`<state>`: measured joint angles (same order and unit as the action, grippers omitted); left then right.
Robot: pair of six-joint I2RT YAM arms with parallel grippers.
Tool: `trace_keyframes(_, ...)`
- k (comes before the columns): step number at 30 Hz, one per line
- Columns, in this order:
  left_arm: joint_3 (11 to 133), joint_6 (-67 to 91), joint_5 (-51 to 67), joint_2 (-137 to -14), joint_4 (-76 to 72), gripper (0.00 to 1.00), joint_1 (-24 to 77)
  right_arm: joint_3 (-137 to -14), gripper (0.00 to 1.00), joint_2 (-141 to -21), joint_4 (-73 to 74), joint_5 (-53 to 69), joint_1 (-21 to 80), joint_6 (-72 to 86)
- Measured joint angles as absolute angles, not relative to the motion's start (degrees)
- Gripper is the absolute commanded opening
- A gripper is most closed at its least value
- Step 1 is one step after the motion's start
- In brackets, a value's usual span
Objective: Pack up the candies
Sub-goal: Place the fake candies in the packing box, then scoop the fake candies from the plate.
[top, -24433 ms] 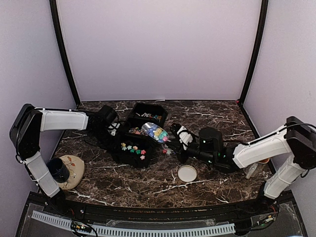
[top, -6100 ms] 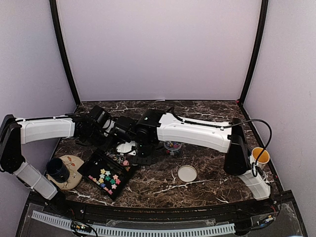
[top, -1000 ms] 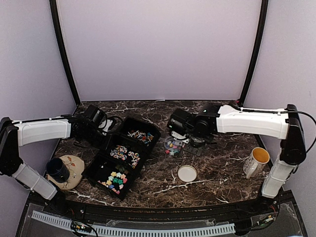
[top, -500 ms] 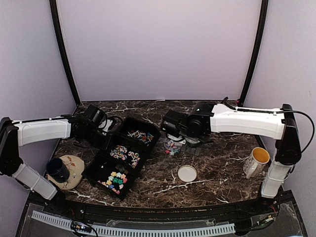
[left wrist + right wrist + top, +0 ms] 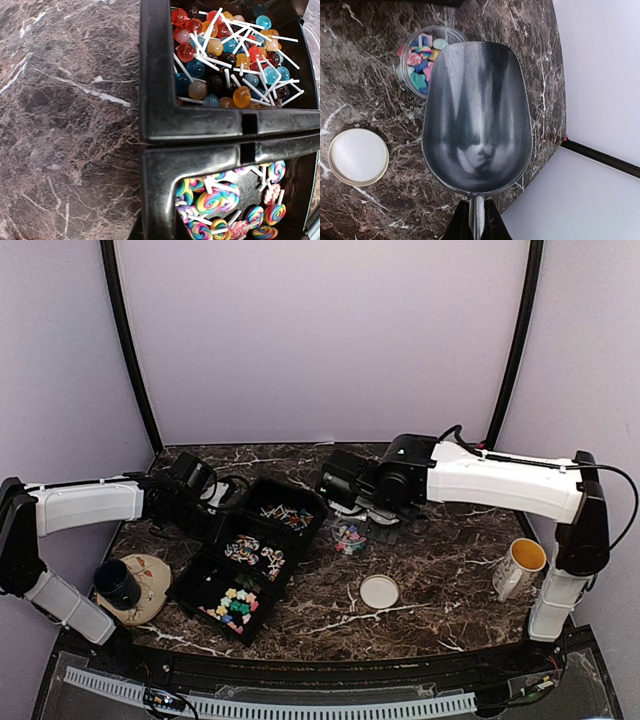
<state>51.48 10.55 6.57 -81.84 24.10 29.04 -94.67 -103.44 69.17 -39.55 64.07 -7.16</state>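
Observation:
A black three-compartment tray holds the candies: pastel star pieces in the near cell, swirl lollipops in the middle one, round lollipops in the far one. My left gripper is shut on the tray's rim; only its dark tips show at the bottom of the left wrist view. My right gripper is shut on the handle of an empty metal scoop. It hangs above the table beside a small clear jar of candies, which the top view shows just below the right gripper.
The jar's white lid lies flat in front of the jar. A yellow-lined mug stands at the right. A dark cup on a tan plate sits at the near left. The back wall is close behind the right arm.
My right arm has carried the scoop right, to beside the jar. The left gripper has risen a little.

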Motion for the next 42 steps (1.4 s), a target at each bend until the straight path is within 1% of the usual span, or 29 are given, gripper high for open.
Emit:
trace_keyframes(5, 51.11, 11.31, 11.25, -82.06, 23.16, 0.00, 28.08, -94.98, 0.00, -100.77, 62.81, -38.19, 67.24, -11.18)
trace_keyframes(9, 49.10, 13.96, 20.14, -83.11, 19.49, 0.00, 25.08, -95.68, 0.00, -97.93, 57.82, -37.76, 68.95, -13.28)
trace_keyframes(15, 43.00, 23.09, 35.05, -84.58, 8.58, 0.00, 19.64, -93.73, 0.00, -89.95, 47.33, -38.65, 69.10, -14.52)
trace_keyframes(19, 42.09, 25.54, 37.98, -84.55, 6.48, 0.00, 18.96, -92.29, 0.00, -84.36, 42.65, -38.61, 69.10, -14.59)
trace_keyframes(22, 42.44, 25.12, 37.60, -84.55, 6.94, 0.00, 19.00, -92.33, 0.00, -83.77, 41.19, -38.35, 69.10, -14.57)
trace_keyframes(26, 43.59, 23.42, 34.26, -84.49, 9.54, 0.00, 19.07, -93.56, 0.00, -88.16, 43.77, -36.58, 69.23, -14.66)
trace_keyframes(31, 46.54, 19.38, 25.85, -84.40, 15.29, 0.00, 20.03, -96.77, 0.00, -97.60, 50.74, -34.39, 70.54, -15.53)
trace_keyframes(34, 48.14, 16.99, 19.73, -84.29, 18.17, 0.00, 21.56, -98.48, 0.00, -100.88, 54.57, -32.62, 71.64, -16.53)
trace_keyframes(42, 48.82, 13.76, 11.16, -84.09, 22.70, 0.00, 25.04, -109.19, 0.00, -109.21, 63.33, -28.27, 73.80, -18.41)
